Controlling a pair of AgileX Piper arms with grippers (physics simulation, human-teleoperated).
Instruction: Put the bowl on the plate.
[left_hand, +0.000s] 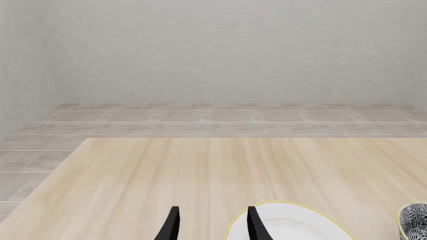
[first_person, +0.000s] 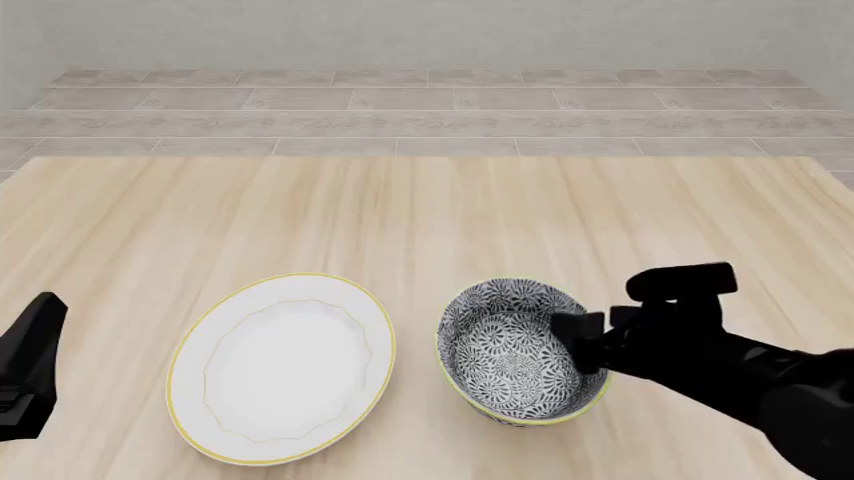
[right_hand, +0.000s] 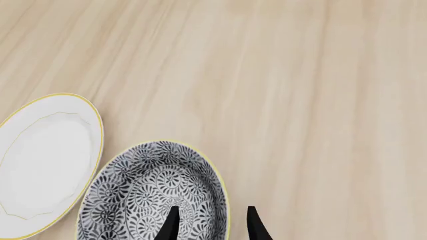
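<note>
Bowl (first_person: 523, 350) sits lower-center on the desk (first_person: 427, 220) beside the plate (first_person: 283, 368), unlifted; right claw (right_hand: 210, 225) straddles its rim, unclenched.

There was one bowl (first_person: 523, 352) on the desk (first_person: 441, 215), and there was one plate (first_person: 282, 367) on it as well, so two dishes in total. Two robot arms were visible: one left gripper (first_person: 27, 365) at the left edge of the desk and one right gripper (first_person: 583, 338) near the right edge. Each wrist view showed two black fingers (right_hand: 171, 224). There was only one desk.
</note>
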